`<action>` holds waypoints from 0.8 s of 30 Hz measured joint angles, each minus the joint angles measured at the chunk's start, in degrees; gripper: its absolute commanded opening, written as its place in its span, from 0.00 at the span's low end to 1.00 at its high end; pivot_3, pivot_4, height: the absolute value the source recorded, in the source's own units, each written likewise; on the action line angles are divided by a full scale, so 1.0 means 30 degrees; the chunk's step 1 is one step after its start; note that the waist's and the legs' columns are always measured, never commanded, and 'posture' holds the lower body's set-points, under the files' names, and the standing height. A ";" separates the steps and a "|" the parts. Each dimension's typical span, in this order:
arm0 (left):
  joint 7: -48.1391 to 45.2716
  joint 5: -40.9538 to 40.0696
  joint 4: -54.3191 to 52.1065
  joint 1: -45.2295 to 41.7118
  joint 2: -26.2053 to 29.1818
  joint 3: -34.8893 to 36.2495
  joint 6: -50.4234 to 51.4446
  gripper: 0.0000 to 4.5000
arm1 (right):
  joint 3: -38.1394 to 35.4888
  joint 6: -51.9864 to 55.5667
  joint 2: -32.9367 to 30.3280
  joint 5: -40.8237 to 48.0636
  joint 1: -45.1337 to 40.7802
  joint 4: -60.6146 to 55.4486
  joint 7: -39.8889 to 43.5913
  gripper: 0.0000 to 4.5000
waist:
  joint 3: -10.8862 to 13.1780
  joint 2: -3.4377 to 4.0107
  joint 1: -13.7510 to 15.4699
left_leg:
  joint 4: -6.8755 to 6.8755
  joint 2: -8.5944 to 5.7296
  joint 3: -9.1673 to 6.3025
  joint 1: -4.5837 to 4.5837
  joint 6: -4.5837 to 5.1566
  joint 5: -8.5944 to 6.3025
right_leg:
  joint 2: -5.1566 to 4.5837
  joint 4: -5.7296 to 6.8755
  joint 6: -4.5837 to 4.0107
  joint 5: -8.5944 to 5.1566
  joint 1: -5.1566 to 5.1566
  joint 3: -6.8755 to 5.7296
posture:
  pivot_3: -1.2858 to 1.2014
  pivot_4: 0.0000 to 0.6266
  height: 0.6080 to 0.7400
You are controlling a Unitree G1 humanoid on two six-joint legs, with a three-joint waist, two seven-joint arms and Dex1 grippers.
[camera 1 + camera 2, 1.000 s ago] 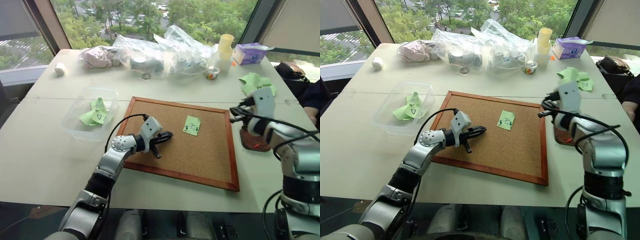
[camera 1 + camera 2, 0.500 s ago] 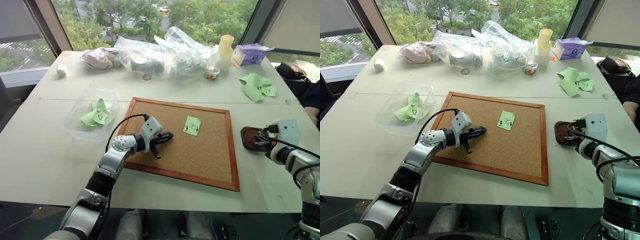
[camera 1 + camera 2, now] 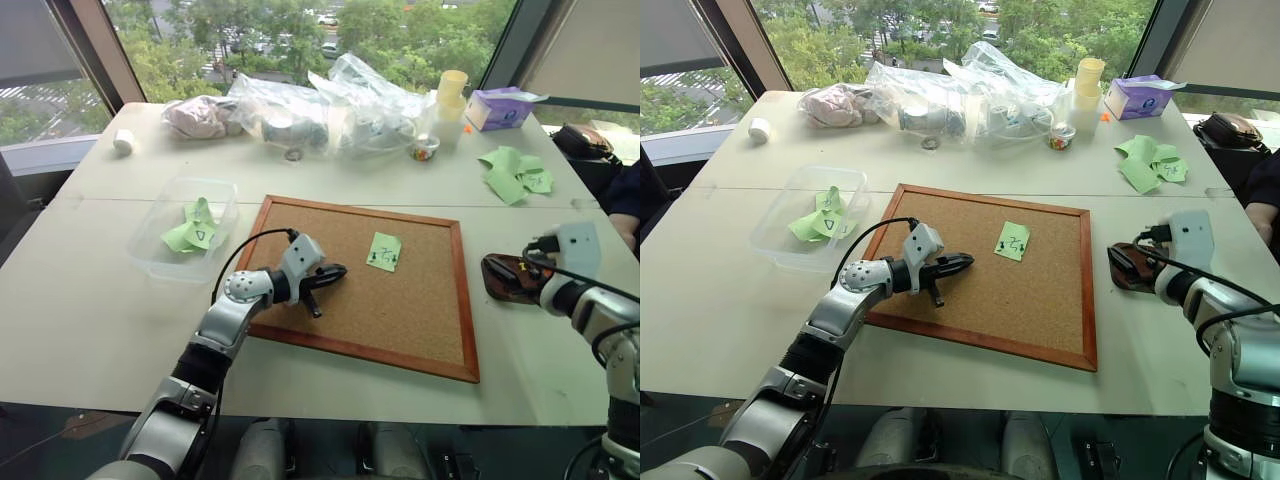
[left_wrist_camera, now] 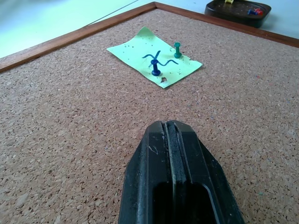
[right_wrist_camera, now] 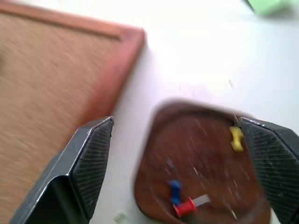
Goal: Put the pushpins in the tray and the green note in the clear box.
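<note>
The green note [image 4: 140,52] lies on the cork board, held by two pushpins, one blue [image 4: 155,69] and one teal [image 4: 177,49]. My left gripper [image 4: 168,125] rests shut on the cork a short way left of the note [image 3: 383,251], holding nothing. The tray [image 5: 205,168], a small reddish-brown dish, sits on the table just right of the board and holds yellow, blue and red pins. My right gripper [image 5: 182,144] hovers open right over the tray [image 3: 503,277], one finger on each side. The clear box [image 3: 222,192] stands left of the board.
The wood-framed cork board [image 3: 400,310] fills the table's middle. Green paper pieces [image 3: 190,232] lie in the clear box, and more [image 3: 515,170] at the back right. Clear bags [image 3: 320,105], stacked cups [image 3: 450,95] and a purple tissue box [image 3: 500,105] line the far edge.
My right hand came down and to the right from above the board's right edge to the tray, and its fingers opened. The left arm has not moved.
</note>
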 measured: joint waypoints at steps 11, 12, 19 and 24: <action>0.0055 0.0000 -0.0043 -0.0029 -0.0067 -0.0010 0.0102 0.00 | 0.5351 0.0011 0.0097 0.1061 -0.3270 -0.0583 0.1819 0.94 | 0.0000 0.0000 -0.0014 | 0.0004 0.0000 0.0000 -0.0005 0.0020 -0.0011 | -0.0005 -0.0001 -0.0001 0.0000 -0.0002 -0.0002 | 0.52 0.24 1.00; 0.0073 0.0000 -0.0071 -0.0022 -0.0067 -0.0013 0.0118 0.00 | 0.5781 -0.0175 0.0197 0.1020 -0.3435 -0.0357 0.1900 0.88 | 0.0001 0.0000 -0.0020 | 0.0004 -0.0002 0.0002 -0.0006 0.0020 -0.0011 | -0.0006 -0.0002 -0.0002 0.0000 -0.0002 -0.0002 | 0.52 0.24 1.00; 0.0322 0.0002 -0.0596 0.0331 0.0118 0.0083 0.0289 0.00 | 0.8580 -0.1914 0.1121 -0.0377 -0.4560 0.2255 0.1921 0.71 | 0.0001 -0.0001 -0.0127 | 0.0000 0.0001 0.0010 -0.0010 -0.0045 0.0026 | 0.0000 -0.0001 -0.0001 0.0000 -0.0013 -0.0003 | 0.52 0.24 1.00; 0.0604 0.0002 -0.1096 0.0605 0.0165 0.0106 0.0592 0.00 | 1.0105 -0.3375 0.1492 -0.1433 -0.4630 0.3391 0.2132 0.71 | 0.0001 -0.0001 -0.0312 | -0.0002 0.0002 0.0011 -0.0017 -0.0075 0.0043 | 0.0000 -0.0003 0.0000 0.0000 -0.0017 -0.0003 | 0.52 0.24 1.00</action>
